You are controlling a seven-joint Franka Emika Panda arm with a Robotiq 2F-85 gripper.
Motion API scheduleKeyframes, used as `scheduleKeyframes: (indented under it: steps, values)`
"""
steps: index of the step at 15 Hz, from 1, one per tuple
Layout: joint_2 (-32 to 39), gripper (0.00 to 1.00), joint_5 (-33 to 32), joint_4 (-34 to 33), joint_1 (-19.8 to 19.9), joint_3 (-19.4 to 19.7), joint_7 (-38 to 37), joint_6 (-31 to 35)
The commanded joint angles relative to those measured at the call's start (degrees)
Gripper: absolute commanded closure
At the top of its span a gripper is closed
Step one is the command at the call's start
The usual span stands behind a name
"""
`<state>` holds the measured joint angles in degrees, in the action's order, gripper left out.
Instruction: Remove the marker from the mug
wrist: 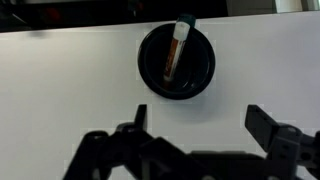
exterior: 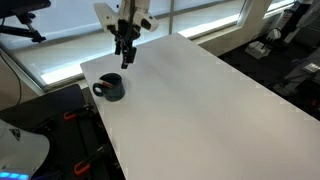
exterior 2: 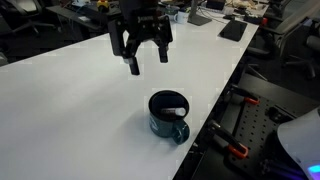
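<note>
The dark blue mug (exterior: 110,88) stands near the table's edge; it also shows in the other exterior view (exterior 2: 168,115) with its handle toward the camera, and from above in the wrist view (wrist: 176,60). The marker (wrist: 177,50) leans inside the mug, its light end at the rim (exterior 2: 174,109). My gripper (exterior: 126,52) hangs in the air above and beside the mug, open and empty. It also shows in an exterior view (exterior 2: 146,55) and in the wrist view (wrist: 197,117), with the mug beyond the fingertips.
The white table (exterior: 200,100) spreads wide beyond the mug. Its edge (exterior 2: 205,130) runs close by the mug. Black frames with orange clamps (exterior 2: 240,135) stand beside the table. Office desks and chairs fill the background.
</note>
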<state>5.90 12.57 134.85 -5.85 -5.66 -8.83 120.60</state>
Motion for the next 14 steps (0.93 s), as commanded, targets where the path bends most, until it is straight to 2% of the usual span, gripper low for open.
scheduleKeyframes:
  steps: [1,6,14]
  values:
    - [4.73,0.00,-0.95,0.08,-1.99,-1.16,-4.56,3.50]
    - [9.90,0.03,-0.76,-2.00,-3.02,-1.05,-7.31,0.97]
    - [11.35,0.06,-1.06,-3.18,-3.07,-0.42,-8.37,-0.47]
